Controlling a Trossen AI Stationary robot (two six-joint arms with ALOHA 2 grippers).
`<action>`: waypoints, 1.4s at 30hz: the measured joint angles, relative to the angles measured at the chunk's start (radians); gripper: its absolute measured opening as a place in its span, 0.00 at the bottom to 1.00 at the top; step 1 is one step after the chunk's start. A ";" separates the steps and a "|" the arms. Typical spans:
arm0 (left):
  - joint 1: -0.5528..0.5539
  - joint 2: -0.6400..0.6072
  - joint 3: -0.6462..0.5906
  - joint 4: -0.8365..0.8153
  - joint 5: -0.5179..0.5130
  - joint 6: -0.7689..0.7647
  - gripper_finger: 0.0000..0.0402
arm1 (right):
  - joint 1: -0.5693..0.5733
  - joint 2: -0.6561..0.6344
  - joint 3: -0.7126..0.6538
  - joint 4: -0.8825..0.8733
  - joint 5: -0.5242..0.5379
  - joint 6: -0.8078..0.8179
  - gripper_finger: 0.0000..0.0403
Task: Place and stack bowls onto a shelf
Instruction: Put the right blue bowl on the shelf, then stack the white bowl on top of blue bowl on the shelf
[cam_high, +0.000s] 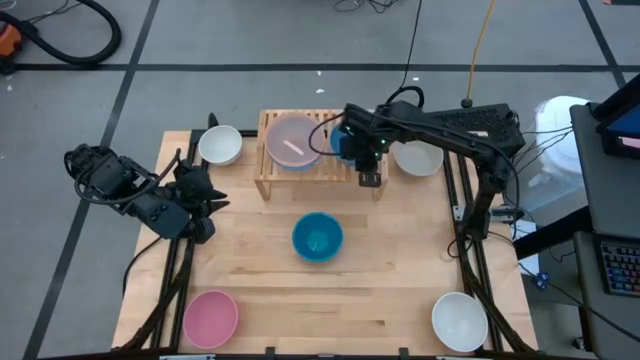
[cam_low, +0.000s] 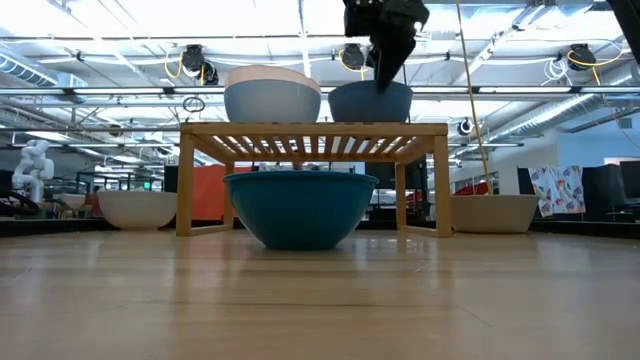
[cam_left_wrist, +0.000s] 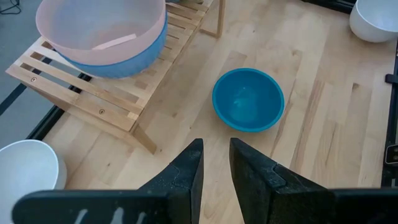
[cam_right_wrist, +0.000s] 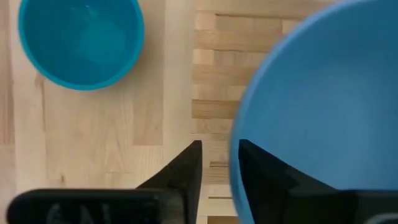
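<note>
The wooden shelf (cam_high: 272, 180) stands at the table's far middle. On its left half a translucent peach bowl (cam_high: 293, 142) sits nested in a light blue bowl (cam_low: 272, 102). My right gripper (cam_right_wrist: 217, 144) is above the shelf's right half, opening on a blue bowl (cam_low: 370, 102) whose base is at the slatted top. A teal bowl (cam_high: 318, 237) rests on the table in front of the shelf. My left gripper (cam_left_wrist: 216, 142) waits over the table's left side, open by a narrow gap, holding nothing. My right gripper has let go of the blue bowl's rim (cam_right_wrist: 244, 127), with one finger (cam_right_wrist: 186, 168) outside the wall and the other inside the hollow. The fingers come from above, pointing down. The bowl stays upright, its base level with the shelf top (cam_low: 315, 128).
White bowls rest on the table left of the shelf (cam_high: 220, 145), right of it (cam_high: 418, 157) and at the near right corner (cam_high: 460, 320). A pink bowl (cam_high: 210, 318) lies at the near left corner. Bare tabletop (cam_high: 400, 260) surrounds the teal bowl.
</note>
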 joint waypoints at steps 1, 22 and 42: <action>0.000 0.000 0.000 0.000 0.000 0.002 0.21 | 0.003 -0.005 0.000 0.002 0.000 -0.019 0.26; 0.000 0.000 0.000 0.000 0.001 -0.016 0.21 | 0.194 -0.438 -0.027 -0.204 -0.011 0.267 0.22; 0.000 0.000 0.000 0.002 0.025 -0.121 0.21 | 0.493 -0.713 -0.462 -0.215 -0.312 0.686 0.18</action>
